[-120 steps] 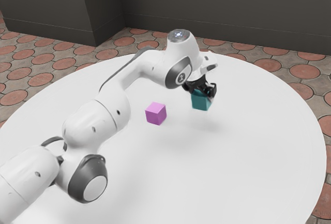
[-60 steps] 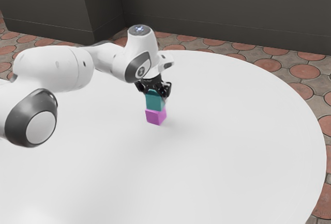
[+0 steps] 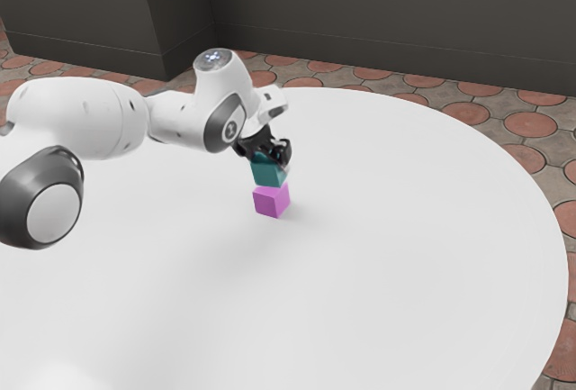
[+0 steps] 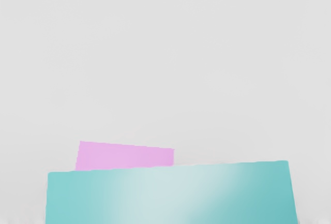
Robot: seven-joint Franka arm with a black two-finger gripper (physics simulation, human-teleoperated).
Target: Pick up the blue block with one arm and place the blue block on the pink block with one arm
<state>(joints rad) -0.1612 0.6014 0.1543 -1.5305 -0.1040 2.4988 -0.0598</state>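
Gripper: the black two-finger gripper (image 3: pixel 269 153) stands tilted, its fingers set narrowly and clamped on the upper sides of the small blue-green cube (image 3: pixel 267 174).
Blue-green cube: held a little askew, directly over the small pink cube (image 3: pixel 271 201); its lower face is still raised a little above the pink top, with a gap between.
Wrist view: the blue-green cube (image 4: pixel 170 193) lies just under the hand, with a strip of the pink cube (image 4: pixel 125 155) showing past its edge.
Pink cube: flat on the round white table (image 3: pixel 405 255), left of centre in the exterior view.
Arm: the white jointed arm (image 3: pixel 171 120) lies on the exterior view's left of the two cubes, low over the tabletop.
Edges: the table's far rim runs behind the gripper, near it; past it lie a red-brown paved floor (image 3: pixel 531 124) and a dark wall (image 3: pixel 378 3).
Open room: white tabletop spreads wide to the exterior view's right of the cubes and toward the near side.
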